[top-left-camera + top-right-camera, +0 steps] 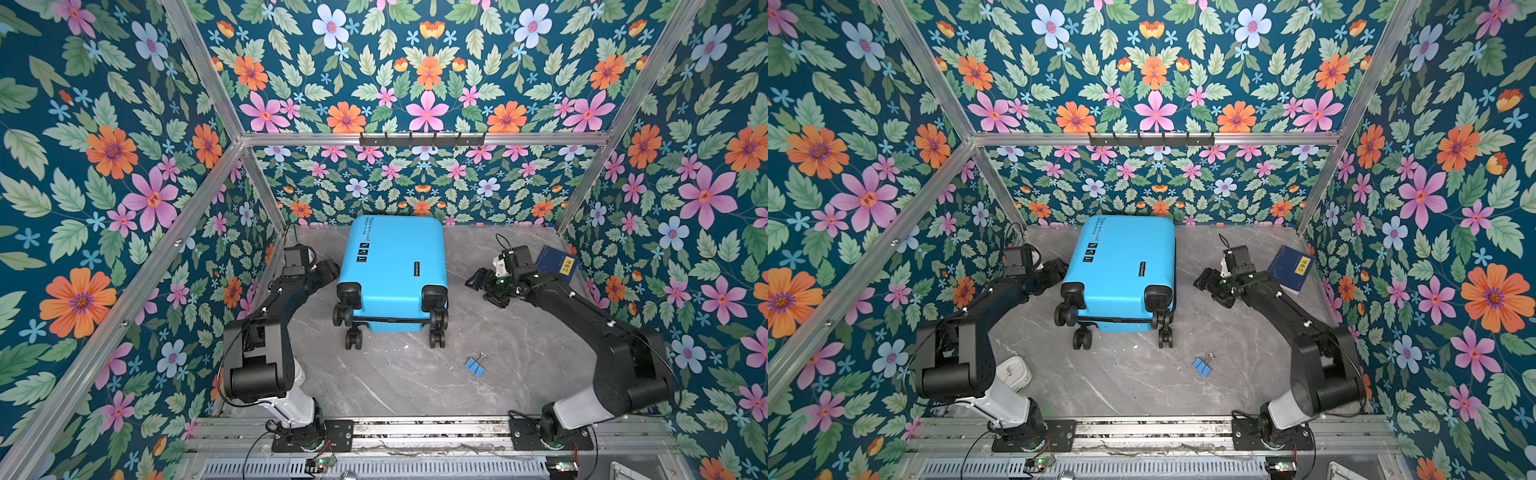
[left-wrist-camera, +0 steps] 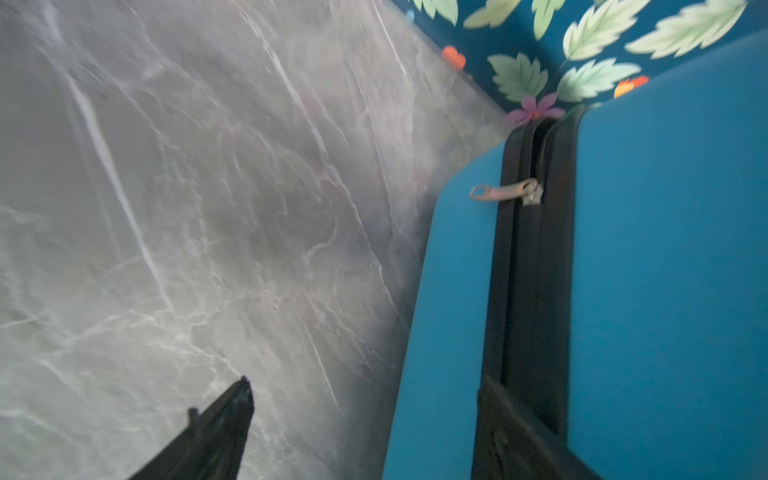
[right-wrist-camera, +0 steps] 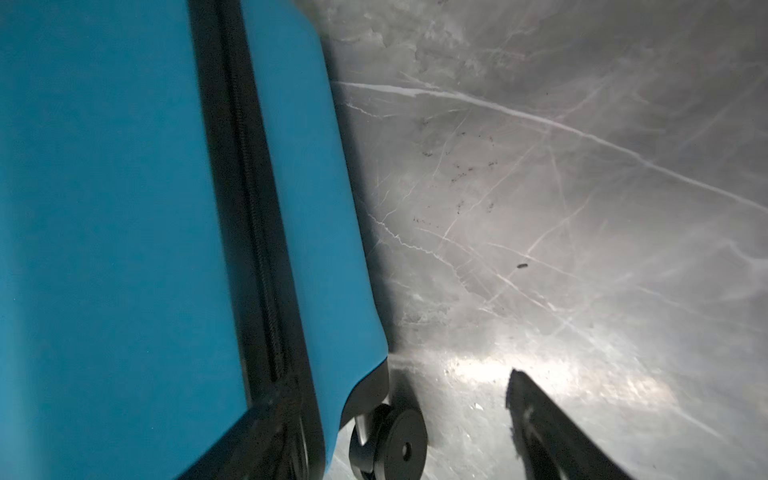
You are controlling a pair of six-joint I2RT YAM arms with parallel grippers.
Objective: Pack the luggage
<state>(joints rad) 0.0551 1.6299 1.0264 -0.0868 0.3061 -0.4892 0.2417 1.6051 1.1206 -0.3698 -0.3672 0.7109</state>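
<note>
The luggage (image 1: 395, 266) (image 1: 1121, 266) is a sky-blue hard-shell suitcase. It lies flat and closed at the back middle of the grey marble table, wheels toward the front. My left gripper (image 1: 329, 270) (image 1: 1055, 269) is right beside its left side. In the left wrist view this gripper (image 2: 365, 380) is open, with one finger (image 2: 232, 415) over the table and the other in front of the black zipper band. A metal zipper pull (image 2: 505, 193) lies farther along. My right gripper (image 1: 478, 286) (image 1: 1208, 286) (image 3: 390, 382) is open and empty. It hangs apart from the right side, near a black wheel (image 3: 395, 444).
A dark-blue book (image 1: 557, 264) (image 1: 1291, 268) with a yellow label leans by the right wall behind my right arm. Blue binder clips (image 1: 476, 366) (image 1: 1202, 366) lie in front of the suitcase. A white object (image 1: 1013, 372) sits by my left arm's base. A hook rail (image 1: 422, 139) hangs on the back wall.
</note>
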